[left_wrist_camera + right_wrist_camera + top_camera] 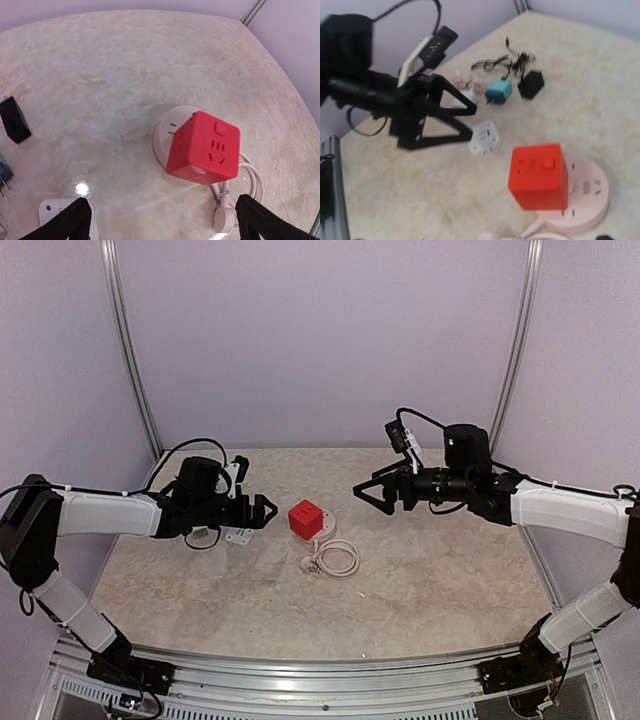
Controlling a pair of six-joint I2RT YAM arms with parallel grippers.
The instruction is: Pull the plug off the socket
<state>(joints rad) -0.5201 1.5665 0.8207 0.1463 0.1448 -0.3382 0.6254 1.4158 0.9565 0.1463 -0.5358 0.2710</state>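
The red cube socket (305,519) stands on a round white disc with outlet slots (331,528) at the table's middle. It also shows in the left wrist view (204,148) and the right wrist view (539,175). A coiled white cord (338,558) with a white plug end (223,216) lies on the table just in front of it. My left gripper (262,510) is open and empty, just left of the cube, its fingertips (75,220) spread wide. My right gripper (365,492) is open and empty, raised to the cube's right. Its own fingers barely show in the right wrist view.
A flat white square piece with small holes (238,535) lies under the left gripper. A teal adapter (498,91), a black adapter (530,84) and thin black cables (495,62) lie behind it. Pale walls and metal posts enclose the table.
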